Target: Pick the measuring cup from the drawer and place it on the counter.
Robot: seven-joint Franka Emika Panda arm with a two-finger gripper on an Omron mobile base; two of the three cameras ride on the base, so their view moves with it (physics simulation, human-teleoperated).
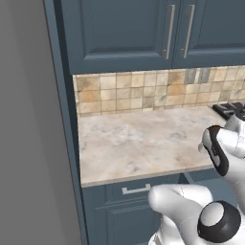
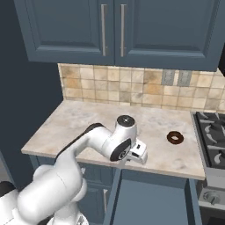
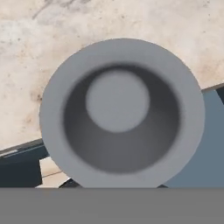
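The measuring cup (image 3: 121, 113) is right in front of the fingers, its round grey bowl opening toward the hand camera and crowding the middle of the hand view, with the marbled surface (image 3: 52, 52) spreading out beyond it and a thin tan edge and the blue cabinet front showing on the near side. In the right base view the gripper (image 2: 137, 154) is hanging at the front lip of the surface (image 2: 79, 121), just over the dark gap of the open drawer (image 2: 149, 197), so the cup appears to be held above the edge rather than well inboard. I cannot tell how far apart the fingers are standing, nor whether they are gripping the cup's handle, since the cup is hiding the tips and the handle is not visible. Judging from this, the carry looks nearly complete and the placing is what remains. The main risk is letting go too close to the lip: with the cup held above the front edge, it could tip and drop back into the drawer or onto the floor. Pushing further inboard first would be the safer course. A brown doughnut (image 2: 175, 137) is lying well off to one side of the fingers, toward the stove (image 2: 213, 132), and is not looking like an obstacle unless the arm swings wide that way.
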